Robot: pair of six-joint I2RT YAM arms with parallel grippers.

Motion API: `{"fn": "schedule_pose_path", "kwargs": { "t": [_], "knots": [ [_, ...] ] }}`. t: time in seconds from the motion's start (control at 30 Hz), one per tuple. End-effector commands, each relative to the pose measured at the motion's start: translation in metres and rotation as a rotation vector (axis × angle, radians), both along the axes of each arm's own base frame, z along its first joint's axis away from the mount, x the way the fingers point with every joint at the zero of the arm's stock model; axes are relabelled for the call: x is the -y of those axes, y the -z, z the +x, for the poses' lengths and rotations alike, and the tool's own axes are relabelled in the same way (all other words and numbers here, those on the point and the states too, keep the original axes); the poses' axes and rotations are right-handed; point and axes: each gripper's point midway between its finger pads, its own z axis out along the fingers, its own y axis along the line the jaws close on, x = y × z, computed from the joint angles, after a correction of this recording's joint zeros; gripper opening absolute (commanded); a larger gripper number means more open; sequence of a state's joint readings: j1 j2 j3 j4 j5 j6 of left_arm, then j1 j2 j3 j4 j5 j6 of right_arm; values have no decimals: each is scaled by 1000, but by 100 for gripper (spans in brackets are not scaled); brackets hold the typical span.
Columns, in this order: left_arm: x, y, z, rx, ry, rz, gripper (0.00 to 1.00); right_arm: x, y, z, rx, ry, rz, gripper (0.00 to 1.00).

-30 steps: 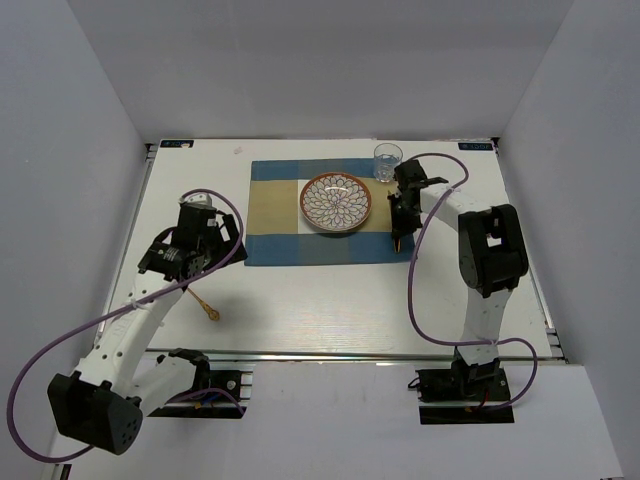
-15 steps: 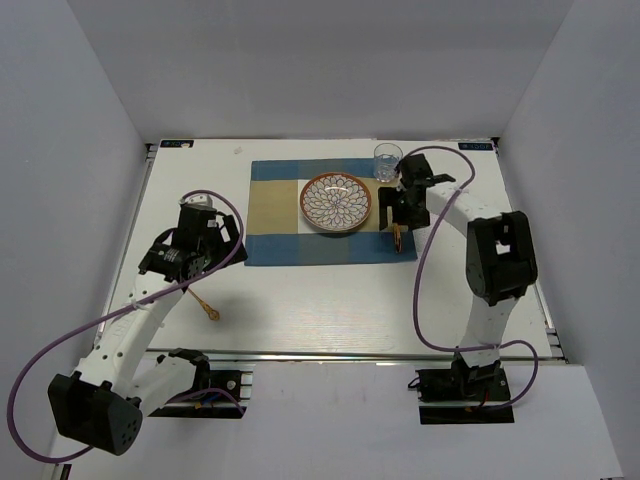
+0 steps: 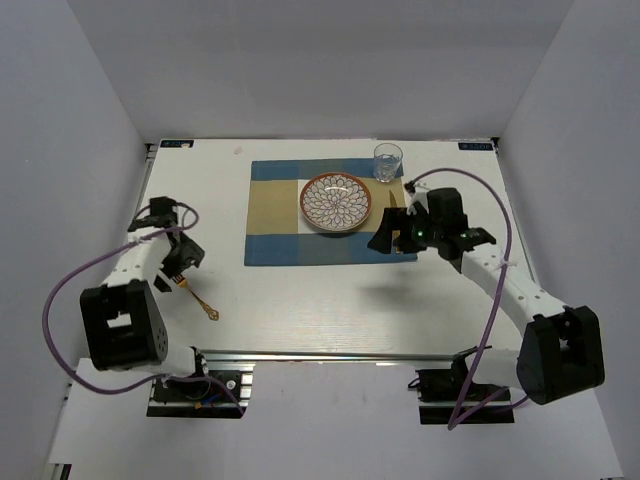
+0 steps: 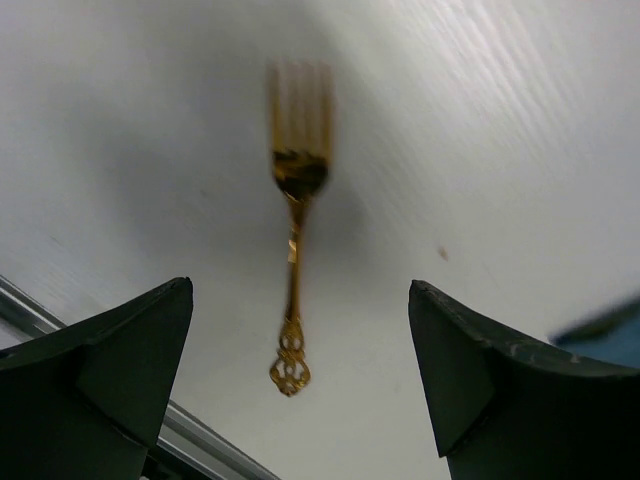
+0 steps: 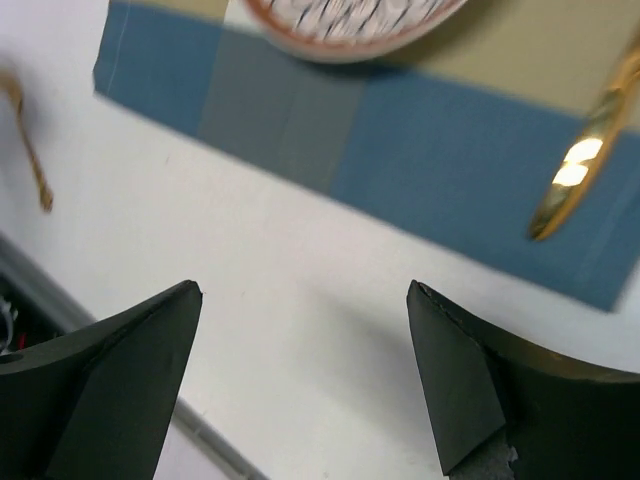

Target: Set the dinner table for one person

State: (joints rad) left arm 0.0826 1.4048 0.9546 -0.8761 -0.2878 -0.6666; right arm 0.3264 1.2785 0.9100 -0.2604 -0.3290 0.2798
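Observation:
The white dinner table (image 3: 320, 300) carries a blue-and-tan placemat (image 3: 275, 215) with a patterned plate (image 3: 336, 202) on it. A gold utensil (image 3: 391, 197) (image 5: 590, 160) lies on the mat just right of the plate. My right gripper (image 3: 380, 240) (image 5: 300, 290) hovers open and empty over the mat's near right corner. A gold fork (image 3: 203, 305) (image 4: 295, 230) lies on the bare table at the near left. My left gripper (image 3: 183, 272) (image 4: 300, 290) hangs open above the fork's tines, not touching it.
A clear drinking glass (image 3: 388, 162) stands on the mat's far right corner. A metal rail (image 3: 340, 354) runs along the table's near edge, close to the fork's handle. White walls enclose the table on three sides.
My right gripper opened, left the gold utensil on the mat beside the plate, and drew back toward the near side. My left arm swung left, bringing its open gripper over the fork.

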Motion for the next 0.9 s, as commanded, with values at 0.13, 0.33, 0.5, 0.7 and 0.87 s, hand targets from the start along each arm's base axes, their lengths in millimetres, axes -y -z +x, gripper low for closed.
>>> {"fn": "schedule_pose_path", "kwargs": {
  "t": [0.13,0.33,0.5,0.7,0.87],
  "knots": [
    [-13,33,6,-24,-152,-194,98,-28,8,-53,6,-170,213,89],
    [-6,64,-6,-76,-254,-243,88,-39,2,-67,11,-237,243,89],
    [-1,88,-28,-141,-334,-246,41,-38,-6,-68,57,-240,253,89],
    [-4,85,-18,-148,-306,-234,0,-34,-6,-67,66,-212,242,89],
    [-3,13,50,92,-43,-226,0,-32,-15,-68,92,-201,253,89]
  ]
}}
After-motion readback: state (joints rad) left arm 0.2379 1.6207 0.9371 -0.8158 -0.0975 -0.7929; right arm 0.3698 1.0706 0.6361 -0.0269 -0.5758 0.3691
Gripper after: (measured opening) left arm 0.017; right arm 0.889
